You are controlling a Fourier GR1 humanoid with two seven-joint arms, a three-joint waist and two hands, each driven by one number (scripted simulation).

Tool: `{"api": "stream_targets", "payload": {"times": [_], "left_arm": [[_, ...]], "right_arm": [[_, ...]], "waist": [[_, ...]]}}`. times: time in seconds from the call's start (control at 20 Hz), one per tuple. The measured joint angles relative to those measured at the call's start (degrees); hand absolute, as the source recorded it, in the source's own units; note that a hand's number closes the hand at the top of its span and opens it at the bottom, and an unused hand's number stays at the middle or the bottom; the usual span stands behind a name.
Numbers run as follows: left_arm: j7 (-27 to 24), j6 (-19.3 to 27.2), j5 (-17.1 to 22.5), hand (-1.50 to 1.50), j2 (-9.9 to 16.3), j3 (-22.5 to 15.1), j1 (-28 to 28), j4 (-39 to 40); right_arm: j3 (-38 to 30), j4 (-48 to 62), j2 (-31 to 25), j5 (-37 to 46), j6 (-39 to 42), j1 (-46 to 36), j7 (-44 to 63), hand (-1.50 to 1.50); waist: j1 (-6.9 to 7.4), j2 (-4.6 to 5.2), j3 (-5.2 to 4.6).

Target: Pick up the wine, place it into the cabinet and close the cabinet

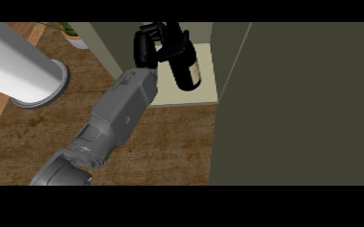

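One grey forearm (117, 113) enters from the lower edge of the head view and extends up toward the cabinet (298, 106), ending in a black hand (153, 45); which of the robot's arms this is cannot be established from the view, though it occupies the left half. The hand's fingers are curled around the upper part of the wine bottle (186, 72), at the neck and shoulder, so the hand is closed on the bottle. The bottle is dark, with its body pointing down the view from the hand, and it lies over the pale shelf (202, 96) inside the cabinet opening; whether its base touches the shelf cannot be determined. A faint lighter patch shows on the bottle's body, but no brand, label text or other writing can be read. The cabinet door (292, 125), olive-grey, stands to the right of the bottle and fills most of the right side of the view. A large white cylinder (28, 72) with a grey rim stands on the wooden desk (163, 144), well to the left of the cabinet. A potted plant (71, 34) shows beyond it, just left of the cabinet's side wall.
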Motion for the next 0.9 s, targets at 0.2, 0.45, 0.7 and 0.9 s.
{"api": "stream_targets", "payload": {"times": [0.2, 0.45, 0.7, 0.9], "left_arm": [[-0.6, 0.0, 0.5, 1.5, 0.0, 1.1, -1.0, 1.9], [-1.9, -0.1, 0.0, 1.5, 0.1, 1.8, -1.9, 3.8], [-2.4, 1.2, -0.8, -1.5, 0.2, 2.1, -2.2, 5.7], [-2.5, 1.7, -2.2, -1.5, 0.4, 1.5, -2.3, 6.7]], "right_arm": [[0.9, -0.1, 0.3, 0.1, -0.4, 0.7, -0.6, -1.5], [0.9, 0.3, 0.5, 0.4, -0.4, 0.4, -1.3, -1.5], [1.0, 0.0, -0.2, 0.3, -0.1, 0.0, -0.5, -1.5], [0.3, 0.3, -0.3, 0.3, -0.2, -1.1, -0.4, -1.5]], "waist": [[-0.21, 0.07, -0.02], [-0.31, 0.26, -0.03], [-0.56, 0.34, -0.05], [-0.59, 0.35, 0.03]]}}
